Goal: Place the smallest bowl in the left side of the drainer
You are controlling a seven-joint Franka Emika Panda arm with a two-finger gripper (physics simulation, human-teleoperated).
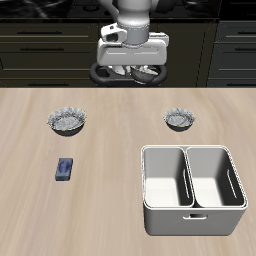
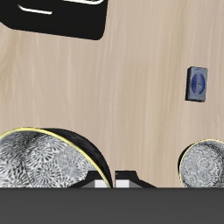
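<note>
My gripper (image 1: 130,71) is raised above the back of the table, shut on the rim of the smallest bowl (image 1: 150,72). In the wrist view this grey crinkled bowl (image 2: 44,162), with a dark outside and a thin yellow-lit rim, looms large right beside my fingers, and my gripper (image 2: 118,182) meets its rim. The drainer (image 1: 193,222), a pale two-compartment tub, stands near the table's front edge, well forward of the gripper. One corner of it shows in the wrist view (image 2: 66,37). Both compartments look empty.
The widest grey crinkled bowl (image 1: 67,121) sits on the table and also shows in the wrist view (image 2: 206,166). The mid-sized grey bowl (image 1: 180,119) sits just behind the drainer. A small blue block (image 1: 65,168) lies nearer the front, also in the wrist view (image 2: 198,83).
</note>
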